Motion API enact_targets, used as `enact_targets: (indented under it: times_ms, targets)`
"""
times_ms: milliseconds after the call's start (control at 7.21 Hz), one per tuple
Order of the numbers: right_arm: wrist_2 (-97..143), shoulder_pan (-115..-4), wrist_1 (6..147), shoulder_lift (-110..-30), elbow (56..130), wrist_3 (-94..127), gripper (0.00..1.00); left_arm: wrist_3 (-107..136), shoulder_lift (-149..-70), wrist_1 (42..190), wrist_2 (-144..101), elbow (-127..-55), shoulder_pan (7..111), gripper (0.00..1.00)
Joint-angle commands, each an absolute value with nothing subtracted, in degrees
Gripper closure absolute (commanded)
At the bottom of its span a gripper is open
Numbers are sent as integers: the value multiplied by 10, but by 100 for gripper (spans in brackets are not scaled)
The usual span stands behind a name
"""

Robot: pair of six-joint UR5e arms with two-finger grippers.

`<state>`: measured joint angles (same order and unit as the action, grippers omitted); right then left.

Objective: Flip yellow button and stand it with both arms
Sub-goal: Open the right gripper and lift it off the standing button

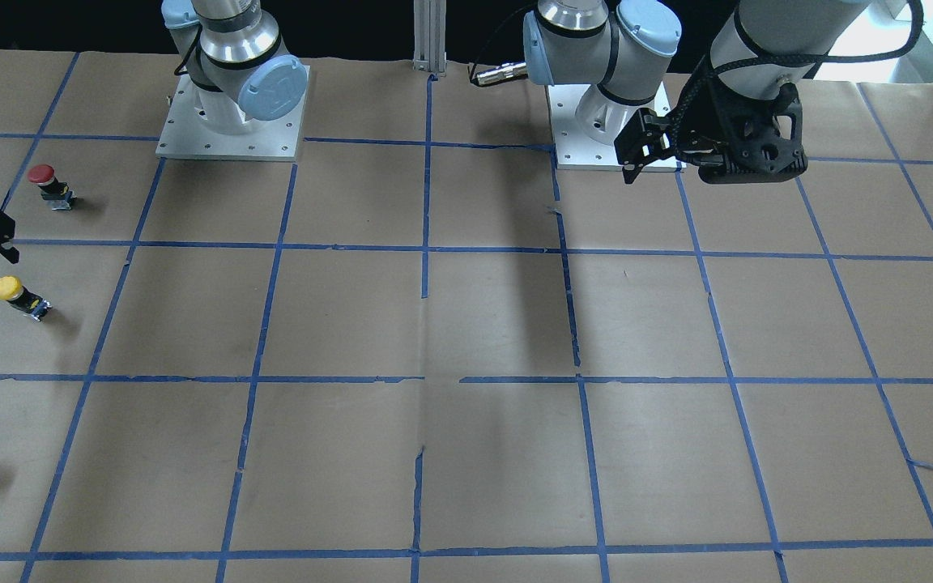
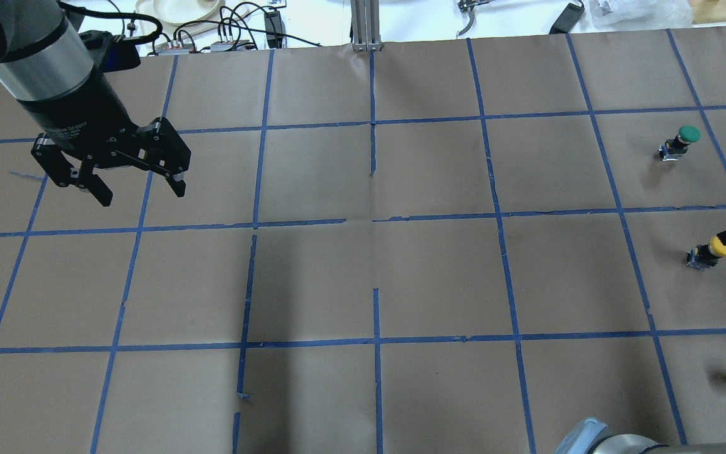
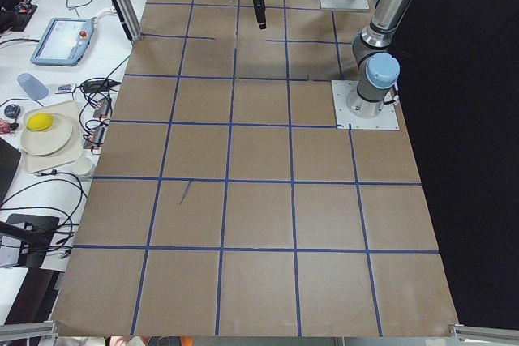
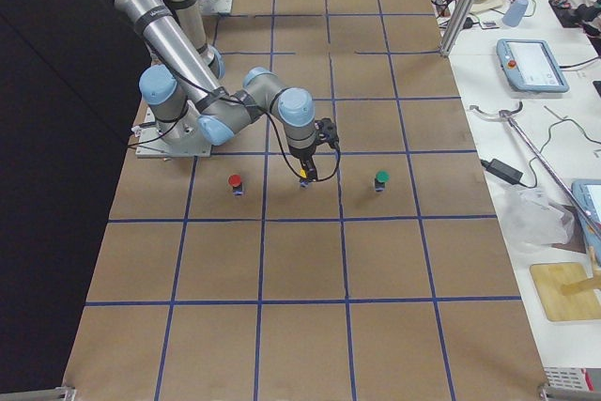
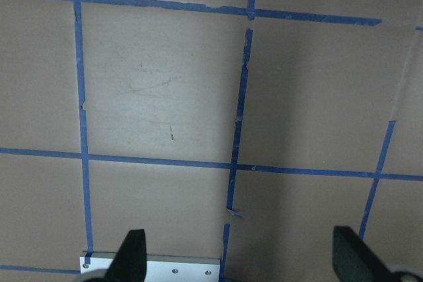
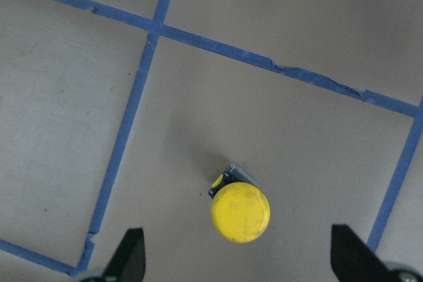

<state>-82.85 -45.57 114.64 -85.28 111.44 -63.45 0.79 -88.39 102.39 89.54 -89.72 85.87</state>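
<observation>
The yellow button is found far out on the robot's right. As far as can be judged its cap is uppermost, directly below the right gripper, whose fingers are spread wide with nothing between them. The left gripper is held in the air well apart, likewise spread wide and empty.

The button is judged light, rigid and top-heavy. Its smooth domed cap is likely to slip, so the blocky body or the collar is better taken.

The brown paper is flat but creased, and the torn blue tape lines could catch an edge. The red button and green button are set well apart on either side, so ample room is judged.
</observation>
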Motion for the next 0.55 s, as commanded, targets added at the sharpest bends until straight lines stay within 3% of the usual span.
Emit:
enact_targets:
  times_ms: [0, 277, 416]
  targets:
    - [-834, -517, 935, -863, 966, -559, 0, 5, -883, 1020, 895, -901, 861, 0]
    - [-853, -593, 794, -865, 850, -403, 0, 5, -886, 1020, 896, -900, 863, 0]
    - [-872, -659, 781, -874, 830, -308, 0, 7, -889, 1020, 896, -897, 863, 0]
